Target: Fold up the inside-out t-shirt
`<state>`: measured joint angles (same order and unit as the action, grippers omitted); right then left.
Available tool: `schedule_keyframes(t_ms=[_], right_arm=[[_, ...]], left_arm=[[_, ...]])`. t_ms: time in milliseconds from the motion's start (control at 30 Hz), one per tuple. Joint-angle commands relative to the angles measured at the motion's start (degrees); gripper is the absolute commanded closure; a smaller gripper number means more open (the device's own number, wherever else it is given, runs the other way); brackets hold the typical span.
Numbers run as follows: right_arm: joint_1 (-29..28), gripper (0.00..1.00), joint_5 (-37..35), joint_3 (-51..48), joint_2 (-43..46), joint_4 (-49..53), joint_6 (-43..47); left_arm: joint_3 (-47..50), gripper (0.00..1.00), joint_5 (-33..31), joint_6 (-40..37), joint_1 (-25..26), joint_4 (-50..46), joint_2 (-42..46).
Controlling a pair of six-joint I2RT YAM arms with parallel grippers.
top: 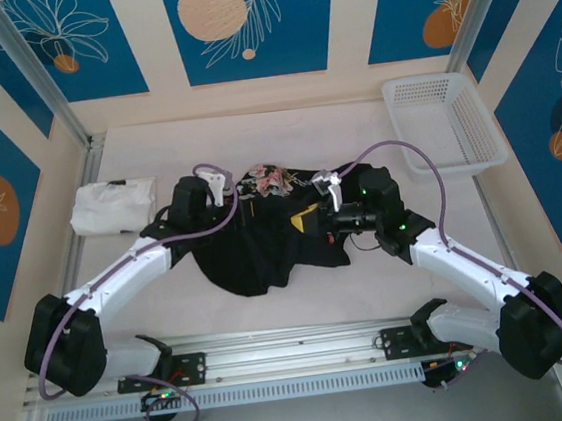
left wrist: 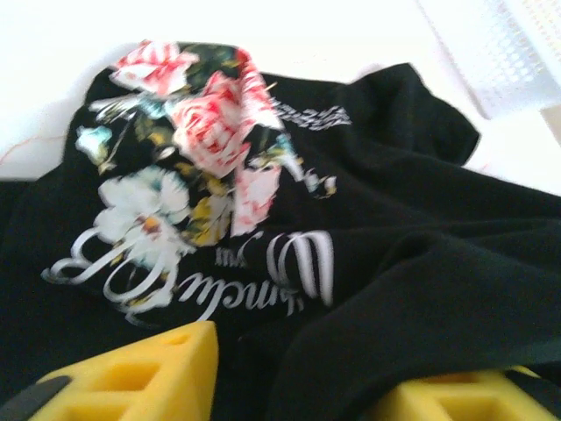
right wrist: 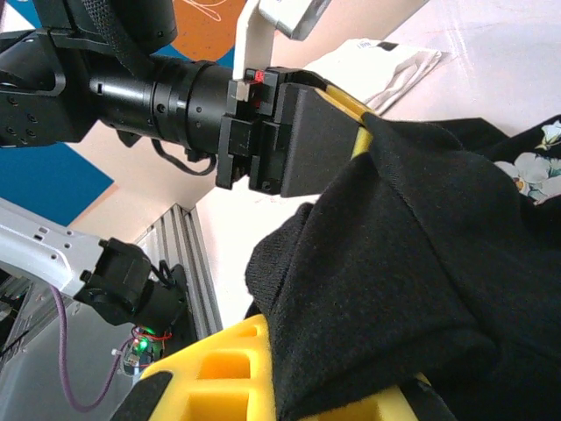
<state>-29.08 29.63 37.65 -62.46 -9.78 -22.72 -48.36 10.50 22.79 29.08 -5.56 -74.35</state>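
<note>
T-shirt (top: 264,242) lay as a crumpled black heap mid-table (top: 283,135), flower print bunched at its far edge. Both my grippers sat over the body of the heap: L gripper (top: 220,185) left of middle, just short of the print, R gripper (top: 327,188) near the middle. Much of the cloth spilled from the jaws toward my bases. The heap's long axis ran approx left-to-right, i.e. along the line btwn my two grippers.

R gripper (right wrist: 298,399): jaws closed on a thick fold of the t-shirt (right wrist: 412,263), cloth squeezed btwn the yellow fingers (right wrist: 219,373). L gripper (left wrist: 307,386): jaws stood apart w/ a ridge of the t-shirt (left wrist: 421,263) lying in the gap. It looked loose, not pinched.

My read: t-shirt wasn't flat yet, so folding proper hadn't begun. R had the only real hold. L was nearer the print corner, so it was the one to re-grip there. Pulling the two apart along that long axis should spread the heap. White folded garment (top: 110,206) lay left of my L arm, apart from the t-shirt.
</note>
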Motion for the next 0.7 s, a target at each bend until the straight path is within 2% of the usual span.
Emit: schedule_keyframes(t_ms=[0,167,367,500,667], right_arm=[[0.43,1.00,1.62,-1.14,0.50,-1.09,-1.07],[0.49,1.00,1.05,-1.07,-0.94,-1.58,-1.46],[0.34,1.00,0.41,-0.79,-1.72,-1.74,-2.06],[0.21,1.00,0.31,-0.87,-1.45,-1.61,-2.24],[-0.32,1.00,-0.18,-1.41,-0.75,-1.57,-2.66]], left_arm=[[1.03,0.48,-3.98,-4.25,1.04,-2.88,5.87],[6.92,0.43,4.72,-6.34,4.08,1.78,14.26],[9.33,0.44,14.23,-7.42,8.79,6.91,14.89],[8.42,0.43,15.18,-7.55,11.28,10.26,11.03],[6.43,0.44,14.24,-7.57,11.56,14.89,4.86]])
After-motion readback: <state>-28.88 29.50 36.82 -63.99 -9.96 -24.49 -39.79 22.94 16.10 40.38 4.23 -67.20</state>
